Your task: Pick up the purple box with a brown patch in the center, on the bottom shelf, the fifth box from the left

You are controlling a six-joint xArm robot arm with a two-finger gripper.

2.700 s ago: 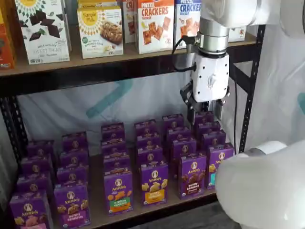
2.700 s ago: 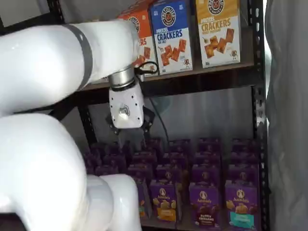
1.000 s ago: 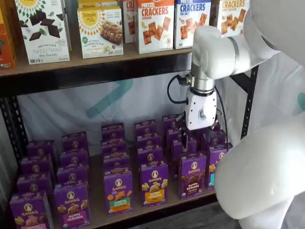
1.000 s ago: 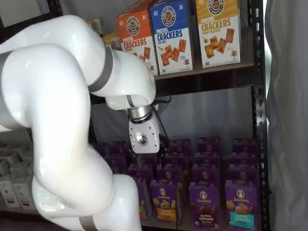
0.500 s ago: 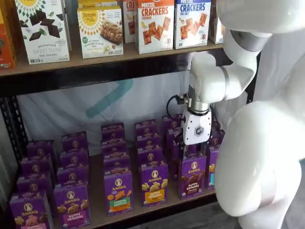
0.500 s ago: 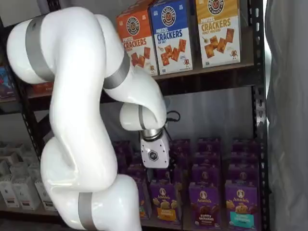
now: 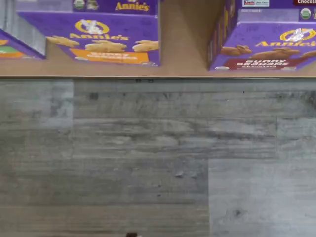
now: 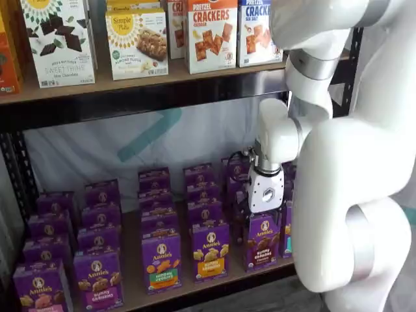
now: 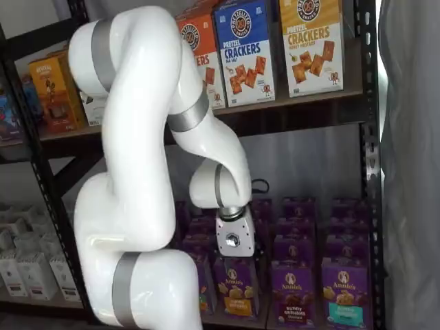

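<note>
— How do the fingers stand?

— The fingers [image 8: 260, 215] hang under the white arm [image 8: 338, 195]. Boxes and the arm hide most of them, so I can't tell whether they are spread or pressed together.

— And the purple box?

— To the right of them, upright at the front edge of the bottom shelf: the purple box [image 8: 263, 239] with brown bunnies. It shows in both shelf views. Whether the fingers touch it, I can't tell.

— How many cartons are around it?

— Six in the front row in a shelf view. The one just beyond the fingers is half hidden by the arm, and the rows behind overlap too much to count. The wrist view catches three, all cut off: the purple box [image 7: 261, 49], an orange-band carton [image 7: 94, 42] and a sliver [image 7: 15, 44], with grey floor [image 7: 148, 158] past the shelf edge.

— Further out?

— Three cracker boxes [image 9: 245, 51] stand on the board above.
</note>
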